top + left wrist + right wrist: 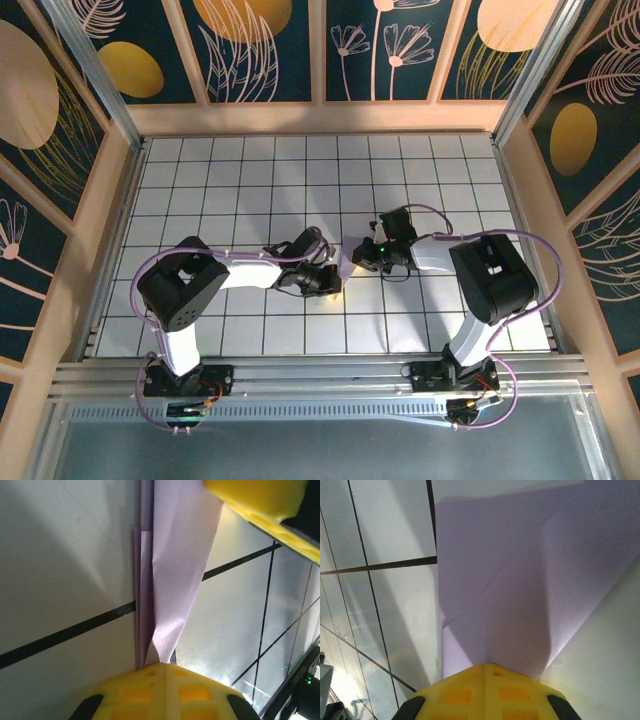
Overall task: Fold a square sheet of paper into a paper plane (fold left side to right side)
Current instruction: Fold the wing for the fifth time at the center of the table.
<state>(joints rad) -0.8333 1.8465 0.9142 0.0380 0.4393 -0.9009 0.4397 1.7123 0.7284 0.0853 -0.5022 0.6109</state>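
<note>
- Lavender paper [520, 580], folded and creased, lies at the centre of the table [250, 180], between both grippers.
- Left gripper [161, 666]: arm bent inward, jaws pinching the paper's narrow end.
- Right gripper [485, 666]: arm bent inward from the opposite side, jaws pinching the paper's wider part.

A white tabletop [250, 170] ruled in a dark grid sits inside a wooden frame with dark floral panels [395, 45]. The left arm [180, 288] bends at its elbow and reaches right, while the right arm [492, 272] bends and reaches left. They meet near the middle of the grid. A small piece of lavender paper [351, 262] lies between them, with the closed left pincer [335, 279] at its left edge and the closed right pincer [363, 258] at its right edge. Purple cables loop along both arms.
</note>
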